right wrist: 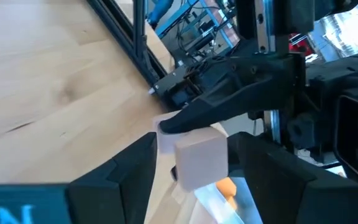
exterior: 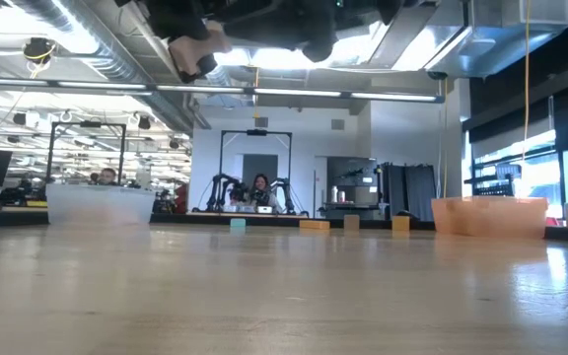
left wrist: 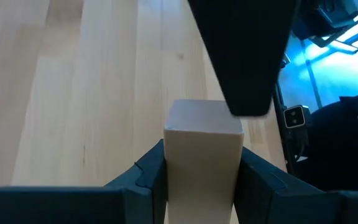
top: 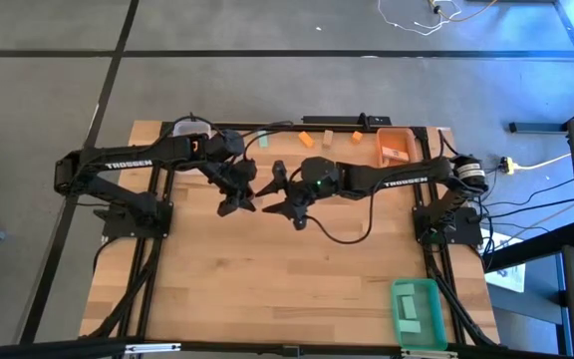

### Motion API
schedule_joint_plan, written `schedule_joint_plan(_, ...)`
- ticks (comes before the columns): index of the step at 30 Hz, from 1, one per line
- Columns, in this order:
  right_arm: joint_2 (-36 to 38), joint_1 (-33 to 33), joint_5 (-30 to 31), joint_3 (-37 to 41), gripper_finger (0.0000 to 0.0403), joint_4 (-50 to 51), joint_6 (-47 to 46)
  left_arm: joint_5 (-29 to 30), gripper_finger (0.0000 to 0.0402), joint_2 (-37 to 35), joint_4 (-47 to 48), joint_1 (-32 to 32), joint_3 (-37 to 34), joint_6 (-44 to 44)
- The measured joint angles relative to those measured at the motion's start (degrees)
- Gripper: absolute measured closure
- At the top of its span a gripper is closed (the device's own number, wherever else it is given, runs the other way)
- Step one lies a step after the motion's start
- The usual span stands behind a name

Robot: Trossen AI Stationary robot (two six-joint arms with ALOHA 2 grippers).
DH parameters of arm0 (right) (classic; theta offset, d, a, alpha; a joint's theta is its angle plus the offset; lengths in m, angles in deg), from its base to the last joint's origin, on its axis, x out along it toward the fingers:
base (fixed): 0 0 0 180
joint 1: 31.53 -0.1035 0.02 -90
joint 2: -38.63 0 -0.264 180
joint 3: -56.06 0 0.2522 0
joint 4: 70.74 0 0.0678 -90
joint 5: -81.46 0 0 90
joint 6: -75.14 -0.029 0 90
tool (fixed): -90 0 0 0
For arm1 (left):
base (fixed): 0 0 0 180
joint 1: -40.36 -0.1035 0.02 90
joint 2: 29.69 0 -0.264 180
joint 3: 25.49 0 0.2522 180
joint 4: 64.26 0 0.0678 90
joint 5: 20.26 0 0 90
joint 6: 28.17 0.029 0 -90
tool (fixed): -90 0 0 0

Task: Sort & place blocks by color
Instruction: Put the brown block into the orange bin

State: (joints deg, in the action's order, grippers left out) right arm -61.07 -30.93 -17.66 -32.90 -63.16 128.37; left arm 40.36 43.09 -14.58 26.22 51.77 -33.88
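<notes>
A pale natural wood block [left wrist: 204, 134] sits between my left gripper's [left wrist: 202, 163] fingers, which are shut on it above the middle of the table [top: 250, 191]. My right gripper [top: 272, 191] faces it from the right and is open. In the right wrist view the same block [right wrist: 201, 163] stands between the right gripper's [right wrist: 191, 149] spread fingers; whether they touch it, I cannot tell. Both grippers hang high over the table, with the block [exterior: 196, 41] at the low view's top. Teal [top: 263, 141], orange [top: 305, 139] and natural [top: 327, 137] blocks rest on the table's far part. My left gripper pinches the natural wood block by its two opposite long sides [left wrist: 168, 171], one finger on each. The block's free end [left wrist: 204, 117] sticks out beyond the fingertips toward the right gripper. It is lifted clear of the table.
An orange bin [top: 410, 135] with blocks in it stands at the far right. A green bin [top: 432, 311] stands at the near right corner, a clear bin [top: 179, 128] at the far left. One more orange block [top: 357, 136] lies beside the orange bin. Bare wood lies in the near half.
</notes>
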Motion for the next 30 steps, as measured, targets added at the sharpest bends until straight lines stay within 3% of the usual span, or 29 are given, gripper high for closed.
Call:
schedule_joint_plan(13, -2.2, 0.0, 0.0, 0.0, 0.0177, -4.4, 2.8, -0.1, 0.0281, 0.0, -3.2, 2.0, 0.0, -1.7)
schedule_joint_plan(22, -2.2, 0.0, -0.1, 0.0, 0.0209, -5.1, 2.8, 0.0, 0.0281, 0.0, -3.3, 2.3, 0.0, -1.8)
schedule_joint_plan(30, -2.2, 0.0, -1.8, 0.0, 0.0213, -5.2, 2.8, 0.1, 0.0281, 0.0, -3.7, 2.3, 0.0, -1.7)
